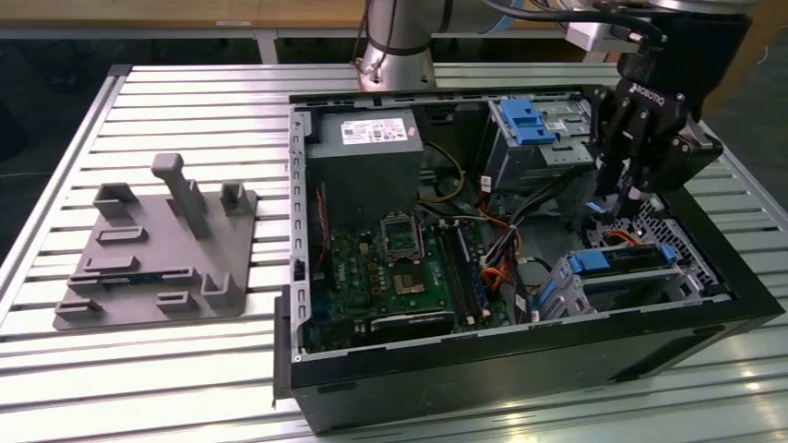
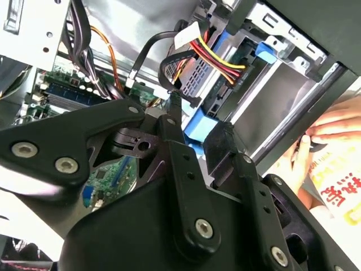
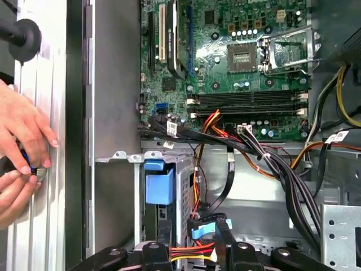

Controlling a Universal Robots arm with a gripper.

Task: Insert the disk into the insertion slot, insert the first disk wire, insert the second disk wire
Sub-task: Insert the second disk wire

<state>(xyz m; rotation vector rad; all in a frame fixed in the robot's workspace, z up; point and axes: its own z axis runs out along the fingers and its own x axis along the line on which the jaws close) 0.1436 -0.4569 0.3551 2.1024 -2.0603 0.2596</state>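
The disk (image 1: 615, 261), silver in its blue carrier (image 3: 159, 183), sits inside the insertion slot (image 1: 640, 293), the grey perforated cage (image 3: 183, 189) at the case's near corner on the exterior view's right. My gripper (image 1: 619, 208) hangs just above the disk's rear end. In both wrist views its black fingers (image 3: 224, 234) stand open around a blue-ended disk wire (image 3: 203, 230) on a black looped cable. A second disk wire (image 2: 217, 62), red, yellow and black, ends in a black plug (image 2: 186, 97) beside the fingertips (image 2: 174, 107).
A person's hands (image 3: 22, 141) rest on the table just outside the case wall (image 3: 76, 141). A cage with a wide blue latch (image 1: 530, 120), the power supply (image 1: 364, 157), the motherboard (image 1: 394, 268) and a thick cable bundle (image 3: 282, 169) crowd the case. A grey fixture plate (image 1: 161, 249) lies on the exterior view's left.
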